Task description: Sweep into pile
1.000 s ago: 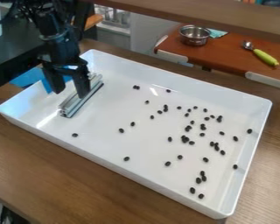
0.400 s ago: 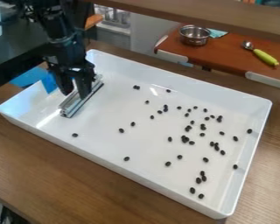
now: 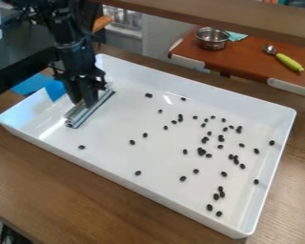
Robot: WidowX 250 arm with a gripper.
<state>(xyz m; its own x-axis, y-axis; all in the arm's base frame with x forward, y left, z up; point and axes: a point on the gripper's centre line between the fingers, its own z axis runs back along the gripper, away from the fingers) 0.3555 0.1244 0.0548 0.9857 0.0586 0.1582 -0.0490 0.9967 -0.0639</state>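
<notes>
The end effector point(image 3: 82, 101)'s pinching that metal bar point(image 3: 79, 117) near the tray point(image 3: 161, 157)'s left edge, black pellets point(image 3: 201, 152) scattered off to its right.

Black arm at the upper left, gripper pointing down with its fingers drawn together.
The single robot arm point(image 3: 69, 40) comes in from the top edge, toward the left, and hangs steeply, leaning a little so that its lower end sits farther right than its upper part. The wrist point(image 3: 77, 62) carries on along that slanting line, and below it the two-finger gripper point(image 3: 85, 102) hangs tips down. Its two dark fingers point(image 3: 89, 90) stand side by side, close together, lower ends a little above mid-height in the view's left part.
</notes>
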